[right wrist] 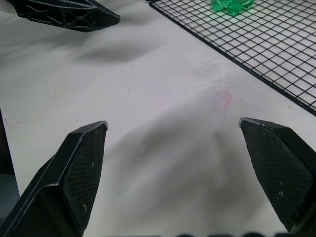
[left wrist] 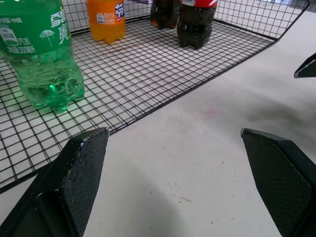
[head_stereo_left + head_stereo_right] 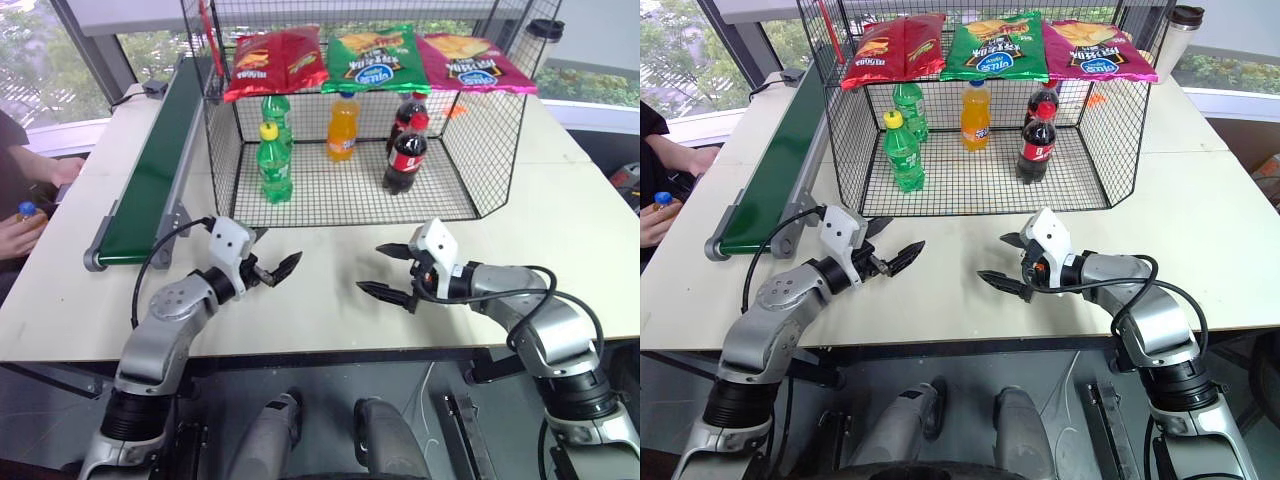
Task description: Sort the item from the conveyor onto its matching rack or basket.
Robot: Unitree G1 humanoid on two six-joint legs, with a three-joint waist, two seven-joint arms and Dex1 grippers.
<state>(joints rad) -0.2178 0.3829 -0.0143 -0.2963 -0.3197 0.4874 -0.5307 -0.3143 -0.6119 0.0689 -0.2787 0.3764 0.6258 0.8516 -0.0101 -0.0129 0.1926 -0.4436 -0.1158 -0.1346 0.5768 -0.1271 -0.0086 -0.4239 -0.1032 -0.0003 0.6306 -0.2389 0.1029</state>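
We hold both pincers, left pincer (image 3: 268, 257) and right pincer (image 3: 392, 273), wide and empty above the surface (image 3: 330, 310); the conveyor (image 3: 150, 170) carries no item, so premature reaching risks striking the cage (image 3: 480, 150).

Bright daylight from windows (image 3: 60, 60) at eleven o'clock; soft shadows on the pale table (image 3: 320, 300); wrist views sharp, unblurred

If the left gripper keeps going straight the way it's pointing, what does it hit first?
Probably the front cola bottle, since the open left gripper aims over the basket's front edge toward it; depth is unclear.
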